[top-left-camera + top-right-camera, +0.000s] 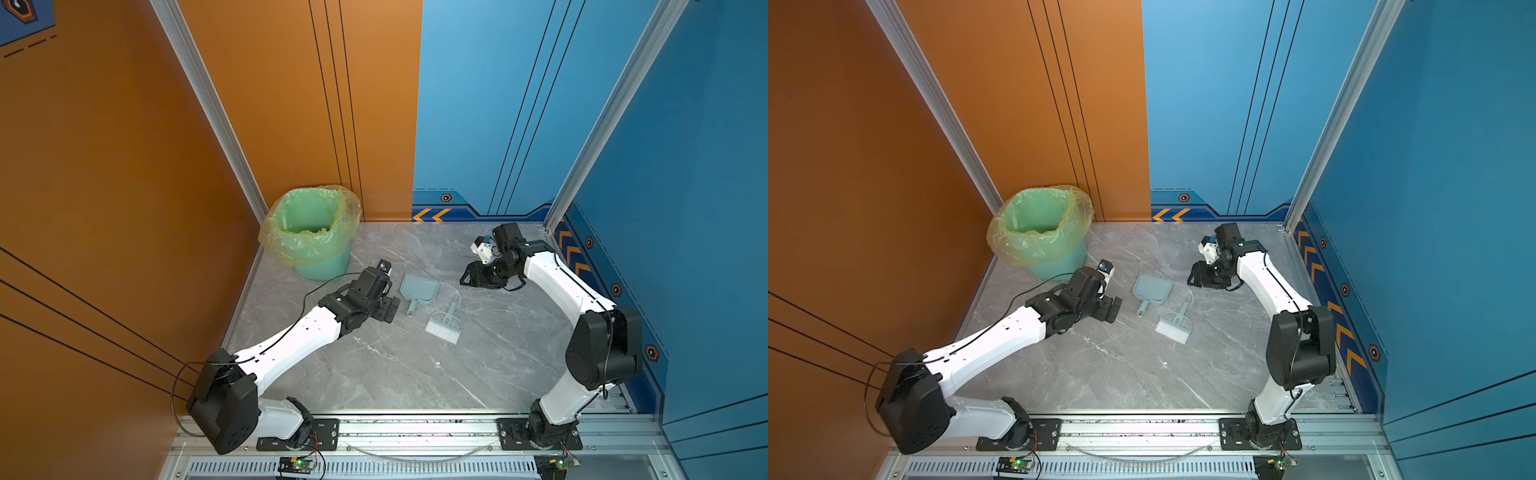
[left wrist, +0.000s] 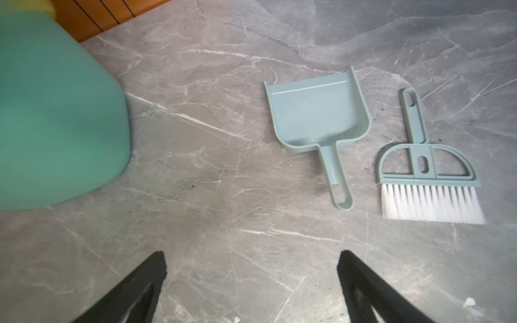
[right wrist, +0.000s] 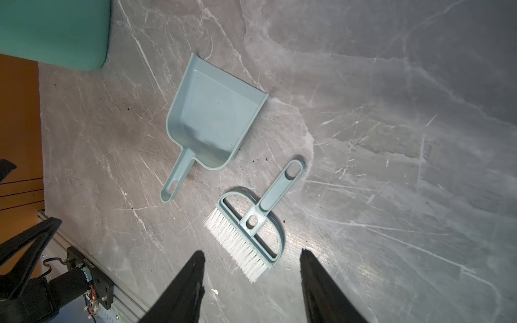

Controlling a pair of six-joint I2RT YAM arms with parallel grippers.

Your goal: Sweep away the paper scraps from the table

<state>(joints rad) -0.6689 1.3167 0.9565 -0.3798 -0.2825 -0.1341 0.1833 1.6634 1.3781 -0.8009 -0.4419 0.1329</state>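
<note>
Table (image 1: 374, 386) of grey marble, veined white, fills the frame's lower middle. Left of centre, left gripper (image 1: 392, 309) gapes wide, holding nothing. Dustpan (image 1: 419, 289) and brush (image 1: 444, 324) lie mid-frame. Right gripper (image 1: 467, 275), further right, stands half-spread, also empty.

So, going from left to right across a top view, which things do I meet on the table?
the bin → left end effector → dustpan → brush → right end effector

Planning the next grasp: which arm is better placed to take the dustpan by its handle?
Left: the left gripper, open, sits beside the dustpan handle; the right gripper is nearer its mouth.
</note>
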